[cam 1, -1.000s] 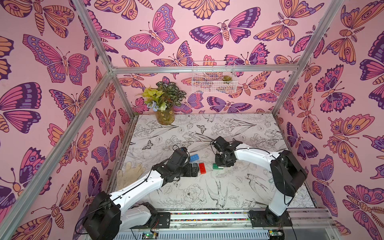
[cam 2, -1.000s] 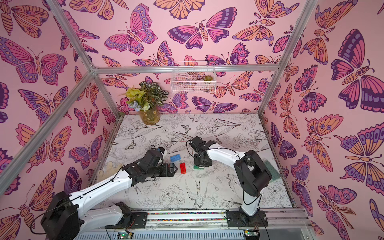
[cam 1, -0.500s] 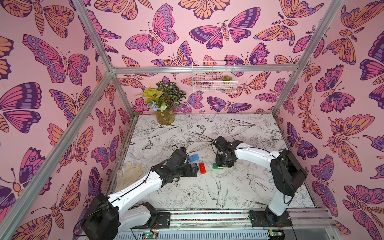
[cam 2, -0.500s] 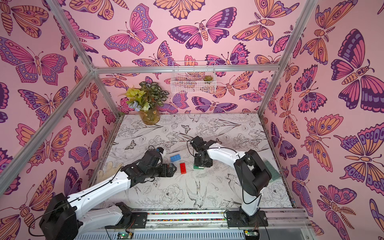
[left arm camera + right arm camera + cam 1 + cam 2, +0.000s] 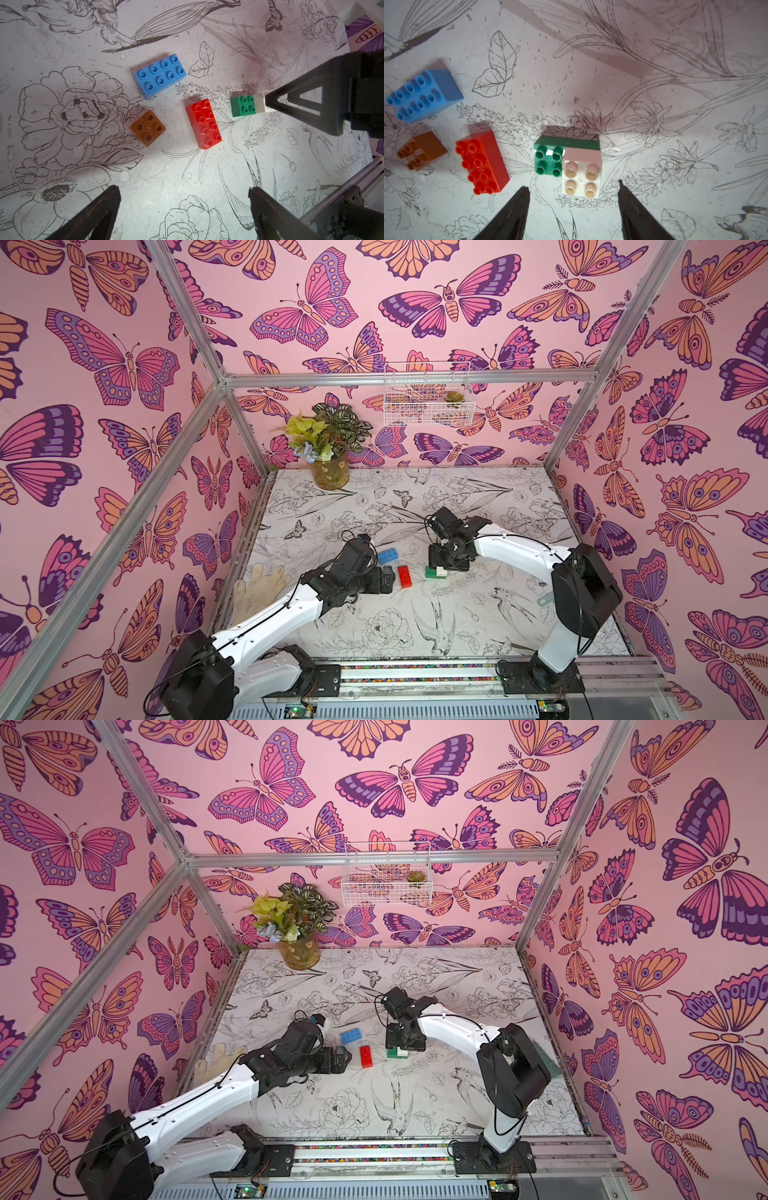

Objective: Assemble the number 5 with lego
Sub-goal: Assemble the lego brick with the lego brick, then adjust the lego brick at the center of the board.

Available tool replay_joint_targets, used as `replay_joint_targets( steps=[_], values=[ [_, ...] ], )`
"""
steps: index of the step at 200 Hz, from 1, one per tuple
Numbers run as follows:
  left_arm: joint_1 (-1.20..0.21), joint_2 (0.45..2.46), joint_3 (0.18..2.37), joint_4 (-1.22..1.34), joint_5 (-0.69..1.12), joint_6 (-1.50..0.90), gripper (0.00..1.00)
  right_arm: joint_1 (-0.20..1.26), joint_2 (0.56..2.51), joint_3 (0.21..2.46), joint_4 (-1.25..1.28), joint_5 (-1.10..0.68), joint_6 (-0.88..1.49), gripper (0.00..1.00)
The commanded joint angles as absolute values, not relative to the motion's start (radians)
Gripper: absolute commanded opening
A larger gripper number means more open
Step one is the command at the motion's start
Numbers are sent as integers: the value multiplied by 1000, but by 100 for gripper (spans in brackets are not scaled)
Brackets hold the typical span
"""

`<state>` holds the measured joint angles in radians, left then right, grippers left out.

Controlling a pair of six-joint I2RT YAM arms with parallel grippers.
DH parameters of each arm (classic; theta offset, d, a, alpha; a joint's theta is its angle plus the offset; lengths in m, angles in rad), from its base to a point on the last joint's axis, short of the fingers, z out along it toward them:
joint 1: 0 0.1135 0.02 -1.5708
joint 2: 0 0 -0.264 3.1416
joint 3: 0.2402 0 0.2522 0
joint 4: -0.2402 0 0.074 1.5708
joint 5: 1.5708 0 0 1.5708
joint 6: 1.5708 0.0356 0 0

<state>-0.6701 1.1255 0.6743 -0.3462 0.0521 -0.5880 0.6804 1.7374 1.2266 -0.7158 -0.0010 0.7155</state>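
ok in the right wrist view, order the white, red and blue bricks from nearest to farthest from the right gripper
From the right gripper:
1. white brick: on the green brick, right at the gripper's open tips.
2. red brick: lying by itself, off to the robot's left.
3. blue brick: beyond the red one, farthest.

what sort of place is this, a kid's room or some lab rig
Probably a staged robot test cell: the left arm and right arm mounted on a rail, inside an aluminium frame with butterfly-print walls.
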Motion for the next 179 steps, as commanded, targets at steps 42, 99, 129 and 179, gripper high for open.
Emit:
replay_joint_targets(
  steps=[42,99,129,179],
  values=[
    [-672,1095,681,-390,28,-578,100,651,1826,1337,-707,-42,592,76],
    [-672,1085,669,-393,25,-583,100,632,1893,1360,-705,-78,549,78],
    [-671,1085,671,-397,21,-583,100,633,1885,1337,-689,-123,559,78],
    [-671,1095,671,-396,20,-585,100,655,1842,1263,-660,-173,598,78]
  ],
)
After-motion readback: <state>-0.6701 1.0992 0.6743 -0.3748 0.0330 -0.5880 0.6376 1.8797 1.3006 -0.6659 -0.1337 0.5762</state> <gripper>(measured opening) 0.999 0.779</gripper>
